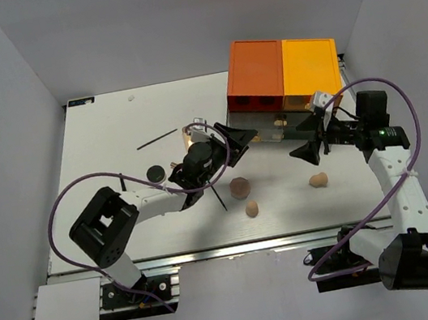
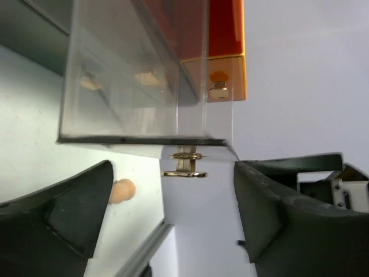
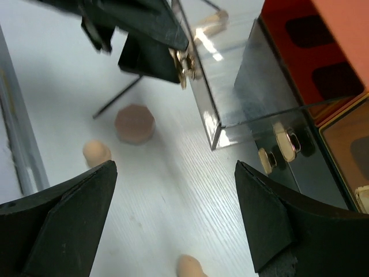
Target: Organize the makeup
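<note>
Facing the pulled-out clear drawer of the orange box, your left gripper and right gripper both stand with fingers spread wide and nothing held (the left one frames the drawer's gold knob without touching it). Most of the makeup lies loose on the white table. A tan sponge sits just on the base side of your right gripper. A hexagonal pinkish sponge and a smaller one lie between the arms, with a thin pencil beside them. A round compact and a second pencil lie off to the left. The drawer is empty. The tan sponge looks like your likeliest next pick, being nearer your right arm than your left. It lies toward the bases from the open fingers, so the wrist would need to draw back and drop. Its long axis is too small to judge.
</note>
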